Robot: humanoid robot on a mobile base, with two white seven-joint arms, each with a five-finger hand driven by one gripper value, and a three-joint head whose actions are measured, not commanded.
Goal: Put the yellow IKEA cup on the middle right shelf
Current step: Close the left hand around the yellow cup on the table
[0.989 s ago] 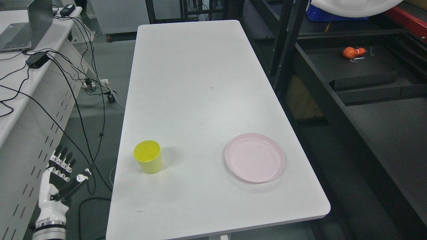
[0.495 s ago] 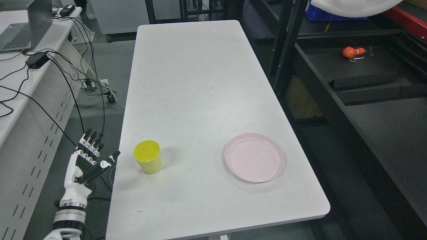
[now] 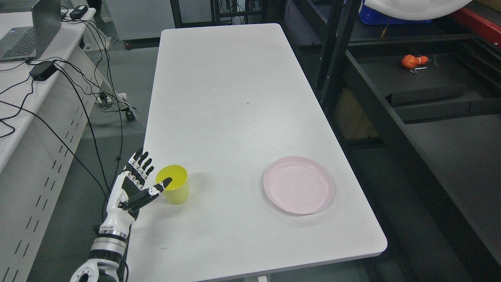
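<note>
A yellow cup (image 3: 175, 188) stands upright on the white table (image 3: 231, 117), near its front left edge. My left hand (image 3: 150, 176) is right beside the cup on its left, open, with its fingers (image 3: 139, 163) stretched out behind the cup's left side and the thumb across the cup's near front. I cannot tell whether it touches the cup. The dark shelf unit (image 3: 422, 90) stands to the right of the table. My right arm does not show.
A pink plate (image 3: 298, 185) lies on the table's front right. An orange object (image 3: 414, 61) sits on a shelf board at the right. A desk with a laptop (image 3: 29, 35) and hanging cables (image 3: 90, 98) stands to the left.
My left hand has risen from beside the table's left edge and moved right and forward, reaching the cup's left side. The cup and plate have not moved.
</note>
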